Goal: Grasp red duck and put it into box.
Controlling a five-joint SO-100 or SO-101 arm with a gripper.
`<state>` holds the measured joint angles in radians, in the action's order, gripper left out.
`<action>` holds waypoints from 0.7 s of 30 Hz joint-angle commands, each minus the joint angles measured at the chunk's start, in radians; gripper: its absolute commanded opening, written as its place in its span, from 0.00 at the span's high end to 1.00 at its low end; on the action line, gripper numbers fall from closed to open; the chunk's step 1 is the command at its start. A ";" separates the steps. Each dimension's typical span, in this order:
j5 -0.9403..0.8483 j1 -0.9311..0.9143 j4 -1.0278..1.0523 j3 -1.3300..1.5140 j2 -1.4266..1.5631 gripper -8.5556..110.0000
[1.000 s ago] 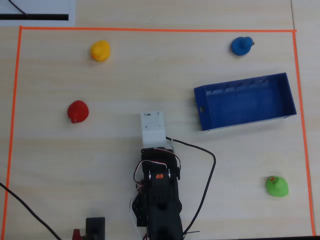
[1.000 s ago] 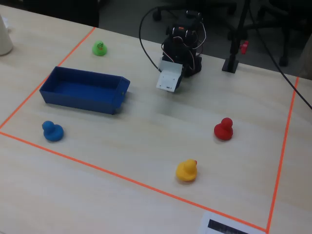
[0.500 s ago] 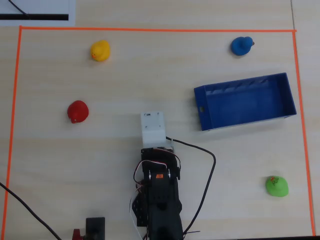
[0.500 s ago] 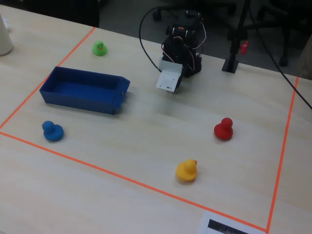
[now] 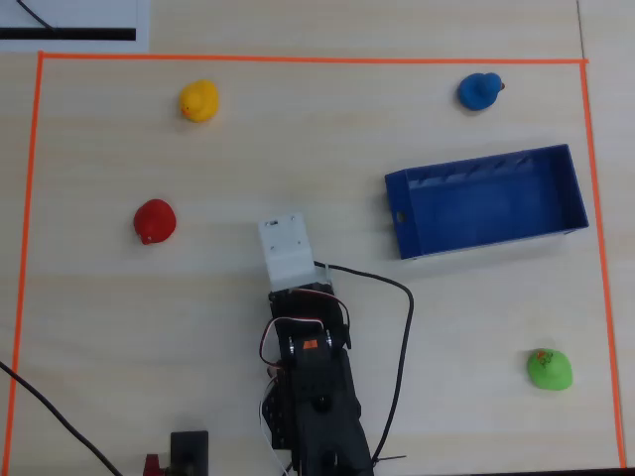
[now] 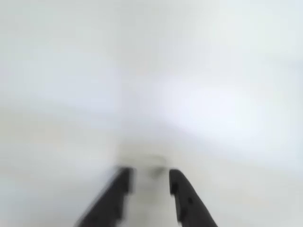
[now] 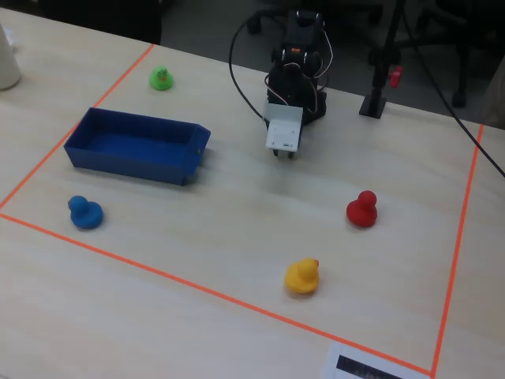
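The red duck (image 5: 155,220) (image 7: 362,208) sits alone on the light wooden table, left of the arm in the overhead view. The blue box (image 5: 481,164) (image 7: 130,170) lies to the right in that view and holds nothing. My gripper (image 6: 150,175) (image 7: 282,154) hangs under the white wrist housing (image 5: 288,248), between duck and box and well short of the duck. In the blurred wrist view two dark fingers (image 6: 182,198) stand apart with only pale table between them. Neither duck nor box shows in the wrist view.
A yellow duck (image 5: 198,100) (image 7: 302,275), a blue duck (image 5: 480,90) (image 7: 84,212) and a green duck (image 5: 549,369) (image 7: 161,78) stand around the field. Orange tape (image 5: 298,59) frames it. A small black stand (image 7: 375,99) sits beside the arm's base.
The arm has swung toward the red duck's side, to the left in the overhead view, and the wrist housing has turned with it. The ducks and the box have not moved.
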<state>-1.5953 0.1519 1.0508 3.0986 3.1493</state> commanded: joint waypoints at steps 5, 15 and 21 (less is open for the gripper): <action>0.169 0.362 -0.273 -0.474 -0.575 0.75; 0.321 0.597 -0.333 -0.986 -1.101 0.76; 0.336 0.604 -0.400 -0.988 -1.230 0.76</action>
<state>-1.2686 0.7455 0.6857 2.1552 1.9512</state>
